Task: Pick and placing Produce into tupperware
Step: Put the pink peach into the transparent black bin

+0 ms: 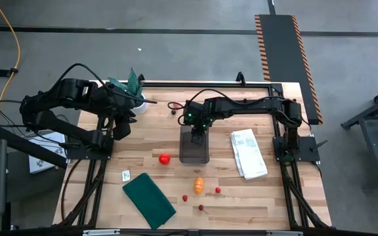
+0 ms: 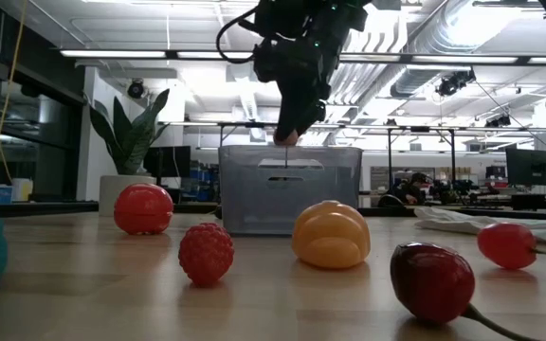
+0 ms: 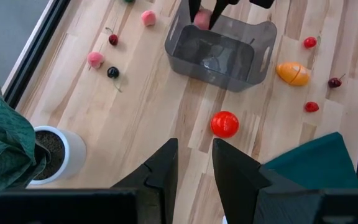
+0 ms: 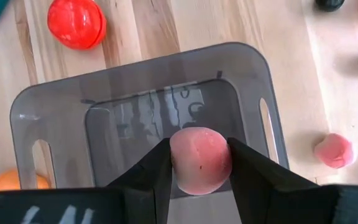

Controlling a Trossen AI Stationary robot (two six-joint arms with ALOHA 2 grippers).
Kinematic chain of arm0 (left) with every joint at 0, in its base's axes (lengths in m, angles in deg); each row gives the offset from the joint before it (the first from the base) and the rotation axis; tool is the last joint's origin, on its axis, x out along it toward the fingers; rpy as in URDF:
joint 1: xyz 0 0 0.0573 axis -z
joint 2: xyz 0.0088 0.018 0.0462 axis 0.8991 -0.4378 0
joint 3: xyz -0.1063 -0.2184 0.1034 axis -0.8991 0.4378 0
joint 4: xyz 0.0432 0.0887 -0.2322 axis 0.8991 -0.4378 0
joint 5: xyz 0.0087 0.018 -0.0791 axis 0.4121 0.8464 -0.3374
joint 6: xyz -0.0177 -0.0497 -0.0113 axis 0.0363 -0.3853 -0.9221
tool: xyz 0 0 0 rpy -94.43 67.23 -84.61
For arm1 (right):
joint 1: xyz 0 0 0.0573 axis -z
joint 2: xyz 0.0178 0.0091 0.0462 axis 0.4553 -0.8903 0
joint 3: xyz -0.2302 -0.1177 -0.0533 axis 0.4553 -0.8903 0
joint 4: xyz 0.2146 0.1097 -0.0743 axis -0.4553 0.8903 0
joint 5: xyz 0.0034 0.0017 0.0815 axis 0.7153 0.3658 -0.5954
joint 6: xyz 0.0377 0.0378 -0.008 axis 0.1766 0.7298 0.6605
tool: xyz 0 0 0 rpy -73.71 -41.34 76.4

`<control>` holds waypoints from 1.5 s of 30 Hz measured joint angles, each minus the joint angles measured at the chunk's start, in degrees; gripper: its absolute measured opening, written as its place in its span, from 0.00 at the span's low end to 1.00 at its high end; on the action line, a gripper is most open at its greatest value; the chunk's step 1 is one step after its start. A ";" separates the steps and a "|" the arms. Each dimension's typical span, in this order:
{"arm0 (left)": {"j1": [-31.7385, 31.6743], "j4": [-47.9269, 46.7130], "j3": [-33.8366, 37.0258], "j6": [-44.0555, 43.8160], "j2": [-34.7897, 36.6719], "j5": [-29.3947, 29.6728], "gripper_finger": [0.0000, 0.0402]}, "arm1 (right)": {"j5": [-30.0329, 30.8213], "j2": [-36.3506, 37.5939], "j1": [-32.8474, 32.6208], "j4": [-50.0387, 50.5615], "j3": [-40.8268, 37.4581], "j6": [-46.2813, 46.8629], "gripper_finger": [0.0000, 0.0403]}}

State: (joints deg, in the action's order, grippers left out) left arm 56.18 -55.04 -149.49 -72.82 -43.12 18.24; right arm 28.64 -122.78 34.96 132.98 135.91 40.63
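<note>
The clear grey tupperware [image 1: 194,152] stands on its base mid-table. My right gripper [image 4: 199,163] hangs over its open top, near one short wall, shut on a pink round produce piece [image 4: 199,160]. Its fingertips [image 2: 287,138] sit about level with the rim in the low view. On the wood lie a red ball [image 1: 165,158], an orange piece [image 1: 199,185], small red berries [image 1: 217,190] and a dark one [image 1: 201,207]. More pink and dark pieces [image 3: 95,59] lie beyond the tupperware's far side. My left gripper [image 3: 194,163] is open, raised over the table's left part, touching nothing. My right gripper pinches the pink round piece by its two opposite sides [image 4: 174,160] between its two fingers. It comes from above, pointing down. The piece is lifted clear, over the tupperware's opening [image 4: 148,118] at about rim height.
A potted spiky plant [image 1: 133,85] stands at the far left of the table. A dark green cloth [image 1: 148,200] lies near the front edge. A folded white cloth [image 1: 248,153] lies right of the tupperware. A small card [image 1: 126,175] lies left of the green cloth.
</note>
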 joint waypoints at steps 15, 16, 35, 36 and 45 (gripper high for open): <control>0.00 0.15 0.00 -0.33 -0.02 0.05 0.22 | -0.51 -4.73 -0.60 0.41 0.02 -0.46 0.29; -0.01 0.13 0.00 -0.33 -0.01 0.05 0.22 | -0.52 -5.05 -0.85 0.26 0.02 -0.50 0.29; -0.01 0.00 0.00 -0.22 -0.01 0.05 0.22 | -1.11 -8.66 -1.52 -0.44 0.02 0.66 0.29; 0.00 0.00 0.00 -0.22 -0.02 0.05 0.22 | -1.11 -8.66 -1.51 -0.44 0.02 0.66 0.29; 0.00 -0.01 0.00 -0.21 -0.02 0.05 0.22 | -1.09 -9.95 -1.51 -0.86 -0.04 0.76 0.29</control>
State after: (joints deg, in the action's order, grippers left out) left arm 56.18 -55.04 -149.49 -73.03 -43.14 18.29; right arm 27.55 -132.72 33.45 132.12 135.86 41.39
